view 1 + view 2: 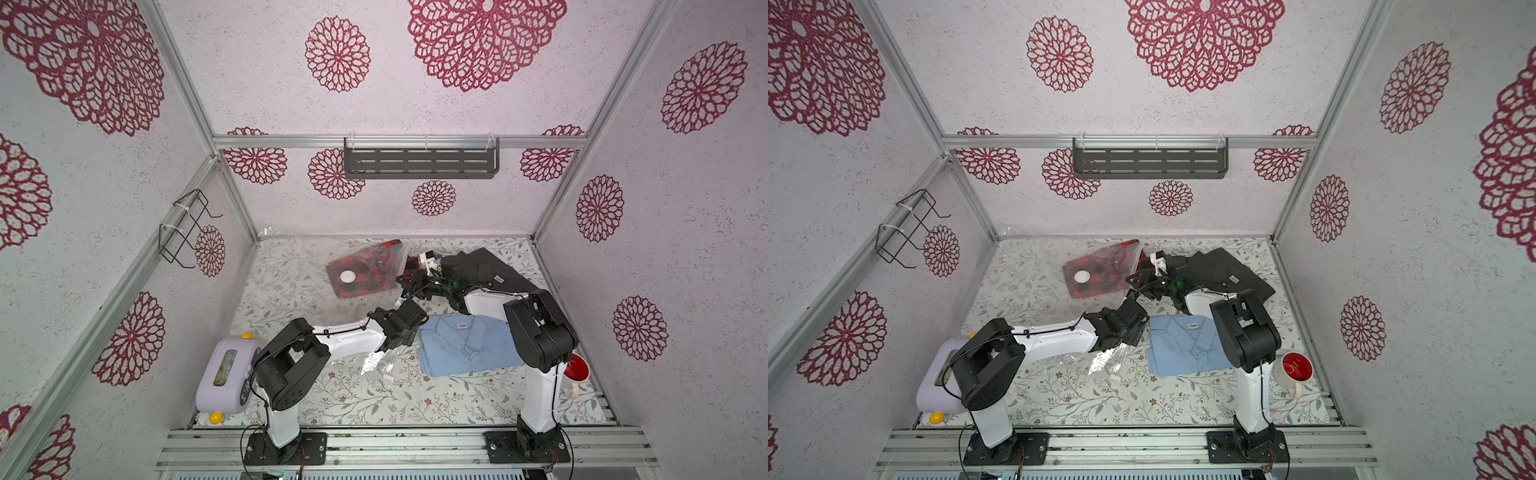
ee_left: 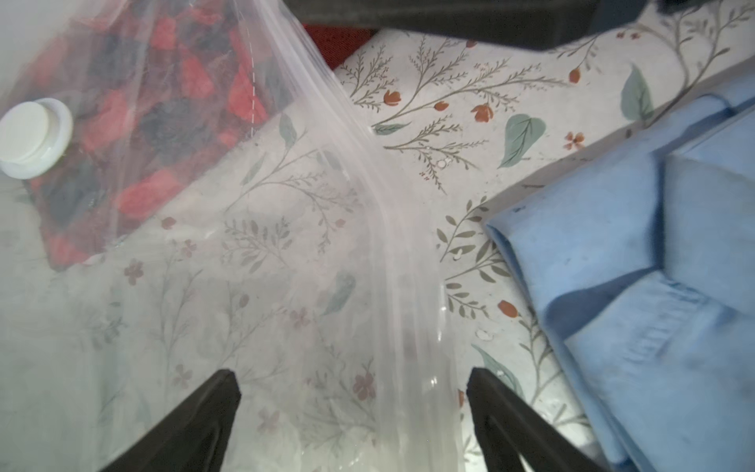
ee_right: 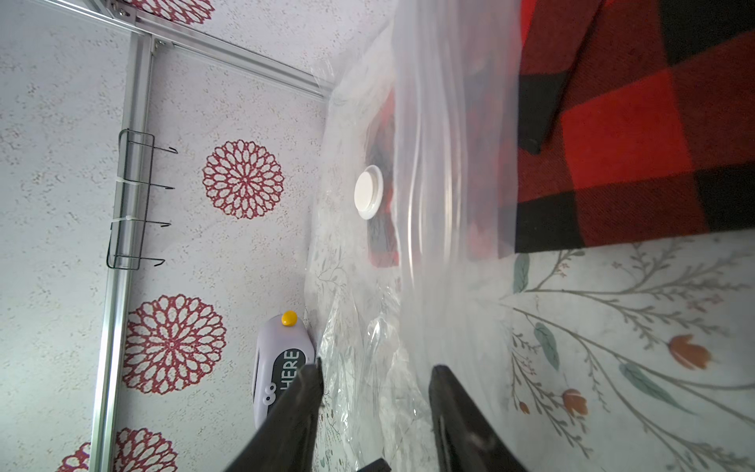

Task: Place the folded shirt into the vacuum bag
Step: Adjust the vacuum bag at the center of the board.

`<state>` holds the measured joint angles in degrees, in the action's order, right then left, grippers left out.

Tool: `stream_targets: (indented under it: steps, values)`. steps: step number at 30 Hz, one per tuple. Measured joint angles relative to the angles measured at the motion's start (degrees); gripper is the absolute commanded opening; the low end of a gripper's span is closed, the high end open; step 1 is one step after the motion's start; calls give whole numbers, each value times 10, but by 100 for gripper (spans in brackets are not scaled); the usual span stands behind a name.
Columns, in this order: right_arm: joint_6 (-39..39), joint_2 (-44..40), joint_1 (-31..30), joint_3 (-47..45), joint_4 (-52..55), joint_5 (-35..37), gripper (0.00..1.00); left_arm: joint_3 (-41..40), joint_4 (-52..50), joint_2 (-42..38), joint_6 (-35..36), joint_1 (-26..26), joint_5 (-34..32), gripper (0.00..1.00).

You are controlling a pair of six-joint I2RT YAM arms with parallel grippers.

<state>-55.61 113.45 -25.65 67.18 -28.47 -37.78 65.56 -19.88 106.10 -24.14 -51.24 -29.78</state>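
Left gripper released, jaws wide, bag edge between them; blue shirt just beside. Right gripper half-spread over bag film, grip unclear.

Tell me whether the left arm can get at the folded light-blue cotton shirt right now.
Probably yes: the left gripper hangs open close beside the folded light-blue shirt, with only bare floral tablecloth between them.

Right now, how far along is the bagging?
Done: the red plaid shirt lies mostly inside the vacuum bag. In hand: nothing gripped; the left gripper and right gripper sit open over the bag's zip edge. Remaining: one plaid end pokes past the mouth; the blue shirt lies outside.
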Motion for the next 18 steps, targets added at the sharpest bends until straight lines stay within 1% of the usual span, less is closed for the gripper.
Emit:
stream_targets:
  steps: [4, 6, 12, 15, 18]
  values:
    - [0, 0, 0, 0, 0, 0, 48, 0, -12, 0, 1, -1, -25, 73]
    - [0, 0, 0, 0, 0, 0, 48, 0, -14, 0, 1, -1, -34, 69]
    - [0, 0, 1, -2, 0, 0, 48, -4, -13, -8, 0, -1, -45, 66]
    - [0, 0, 1, -4, 0, 0, 48, -14, -9, -21, -1, -1, -44, 60]
    - [0, 0, 2, -5, 0, 0, 48, -23, -5, -37, -4, 3, -41, 59]
